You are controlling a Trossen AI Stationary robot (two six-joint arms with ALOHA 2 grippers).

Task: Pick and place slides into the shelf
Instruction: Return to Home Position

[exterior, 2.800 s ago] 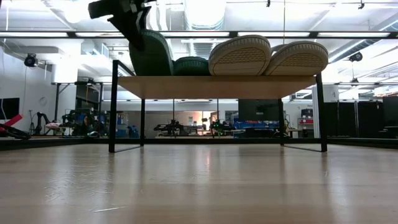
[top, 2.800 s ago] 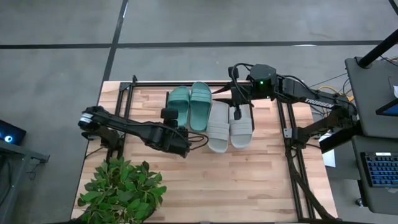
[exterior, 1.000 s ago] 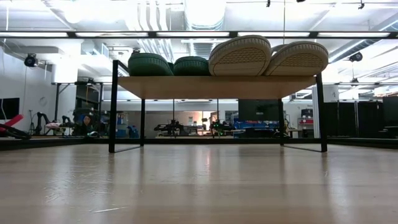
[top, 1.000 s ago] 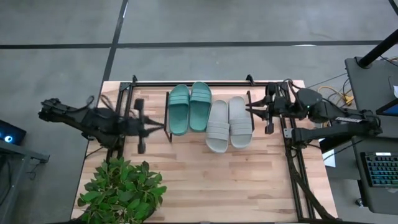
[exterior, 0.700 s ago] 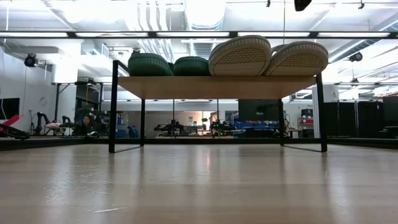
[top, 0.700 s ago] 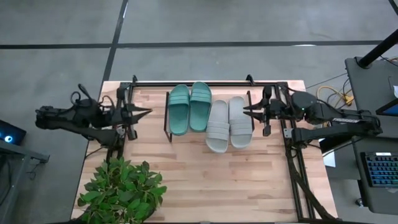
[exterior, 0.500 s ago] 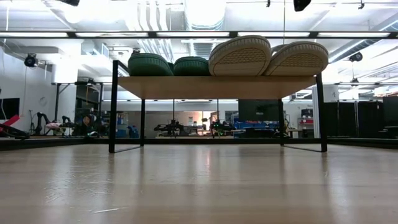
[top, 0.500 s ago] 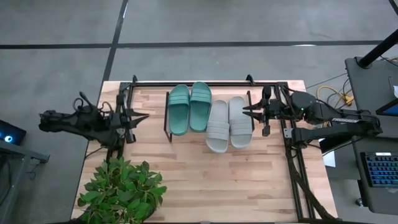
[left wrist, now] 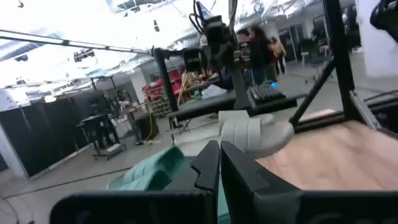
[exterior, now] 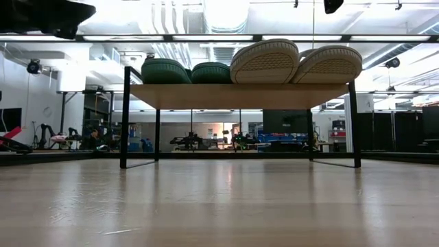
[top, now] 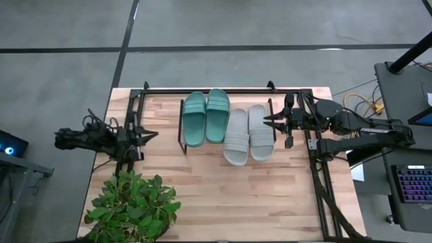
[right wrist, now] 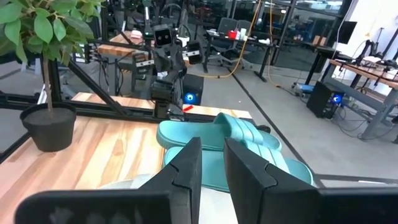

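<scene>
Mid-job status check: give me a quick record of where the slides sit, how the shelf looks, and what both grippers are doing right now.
green slides: two, side by side on the shelf, at the left arm's end
grey slides: two, side by side on the shelf, beside the green pair at the right arm's end
shelf: stands on the table; all four slides are on its top board
left gripper: beside the shelf's left end, shut, empty
right gripper: beside the shelf's right end, fingers slightly apart, empty
potted plant: on the table, near the left arm
</scene>
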